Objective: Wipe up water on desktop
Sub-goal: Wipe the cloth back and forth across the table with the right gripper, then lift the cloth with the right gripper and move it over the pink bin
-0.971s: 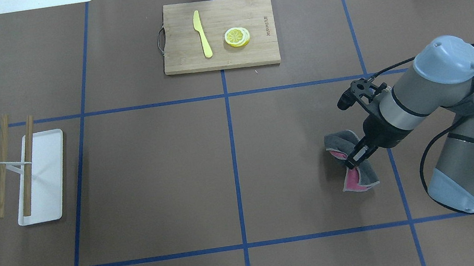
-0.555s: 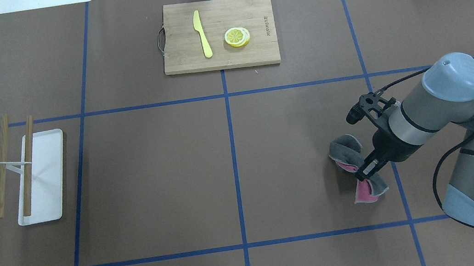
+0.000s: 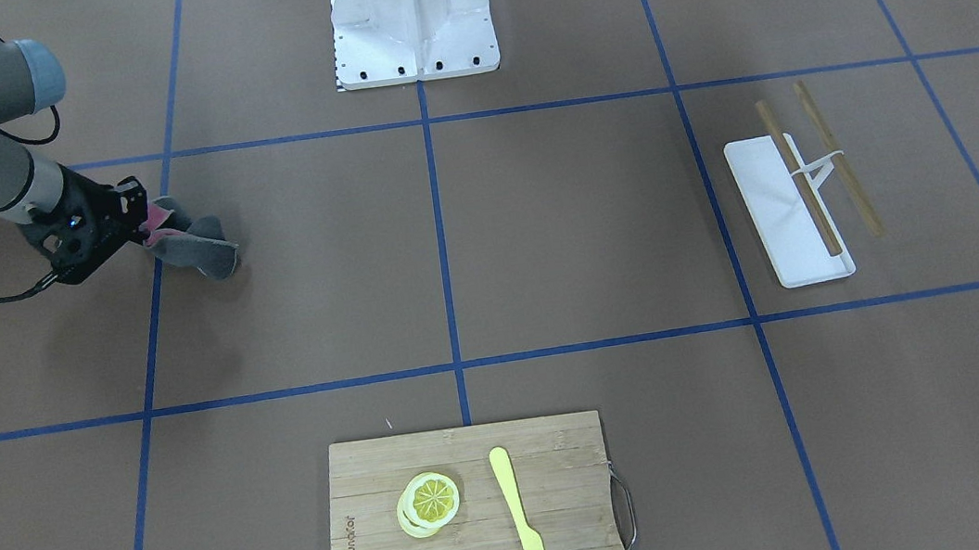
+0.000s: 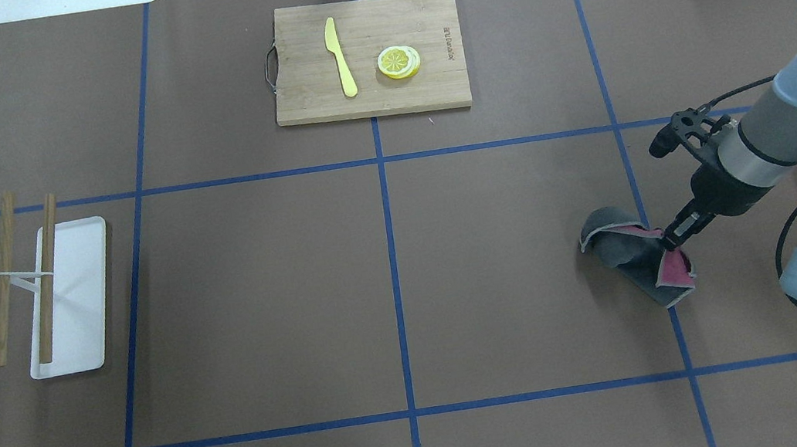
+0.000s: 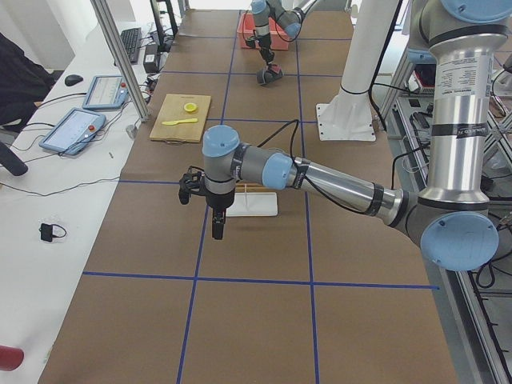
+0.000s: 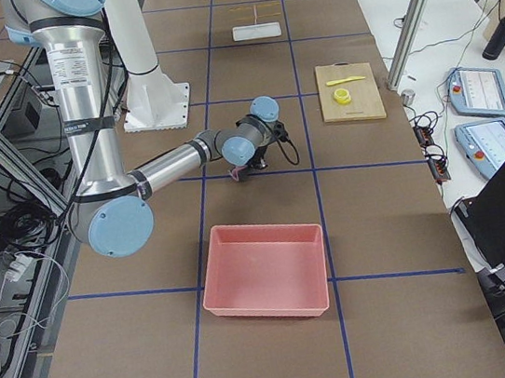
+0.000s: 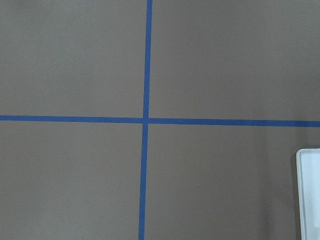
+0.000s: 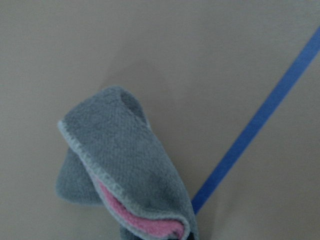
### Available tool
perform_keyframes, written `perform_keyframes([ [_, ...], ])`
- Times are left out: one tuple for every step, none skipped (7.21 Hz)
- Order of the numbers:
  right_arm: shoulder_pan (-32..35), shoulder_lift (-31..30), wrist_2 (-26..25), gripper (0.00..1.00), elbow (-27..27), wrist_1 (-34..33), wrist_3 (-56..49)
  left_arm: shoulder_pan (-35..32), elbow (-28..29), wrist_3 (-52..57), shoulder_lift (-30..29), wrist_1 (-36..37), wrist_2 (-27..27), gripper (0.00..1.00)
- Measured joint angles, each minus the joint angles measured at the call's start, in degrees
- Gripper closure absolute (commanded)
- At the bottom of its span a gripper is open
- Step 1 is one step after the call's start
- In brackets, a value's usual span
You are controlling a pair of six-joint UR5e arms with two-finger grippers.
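The desktop (image 4: 261, 297) is a matte brown surface crossed by blue tape lines; no water shows on it. My right gripper (image 4: 670, 241) is shut on a grey cloth with a pink inside (image 4: 633, 253), and the cloth lies folded on the desktop at a blue tape line. In the front view that gripper (image 3: 143, 226) holds the cloth (image 3: 201, 243) at the left. The right wrist view shows the cloth (image 8: 120, 165) hanging folded. My left gripper (image 5: 218, 232) shows only in the left side view, above the desktop near the white tray; I cannot tell whether it is open.
A bamboo cutting board (image 4: 416, 18) with a yellow knife (image 4: 341, 56) and lemon slices (image 4: 398, 61) lies at the far middle. A white tray (image 4: 76, 315) with two wooden sticks (image 4: 47, 277) lies at the left. A pink bin (image 6: 264, 270) sits by the right arm.
My right gripper has dragged the cloth to the right along the desktop, up to the blue tape line. The cloth has refolded as it moved.
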Motion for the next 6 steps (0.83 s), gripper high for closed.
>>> perform_keyframes([
  [3.5, 1.0, 1.6, 1.0, -3.3, -0.2, -3.2, 0.0, 0.0, -0.1, 0.0, 0.0, 0.0, 0.02],
  [6.5, 2.4, 3.3, 1.0, -6.3, -0.4, -5.3, 0.0, 0.1, -0.2, 0.0, 0.0, 0.0, 0.02],
  [8.7, 3.5, 4.3, 1.0, -8.3, -0.6, -6.4, 0.0, 0.1, -0.3, 0.0, 0.0, 0.1, 0.02],
  [10.2, 4.3, 4.7, 1.0, -9.7, -0.7, -6.8, 0.0, 0.2, -0.3, -0.1, 0.0, 0.1, 0.02],
  [11.8, 5.3, 4.9, 1.0, -11.2, -0.8, -7.0, 0.1, 0.4, -0.4, -0.1, 0.0, 0.1, 0.02],
  [13.6, 6.9, 5.2, 1.0, -12.8, -0.9, -7.0, 0.1, 0.7, -0.4, -0.2, 0.0, 0.1, 0.02],
])
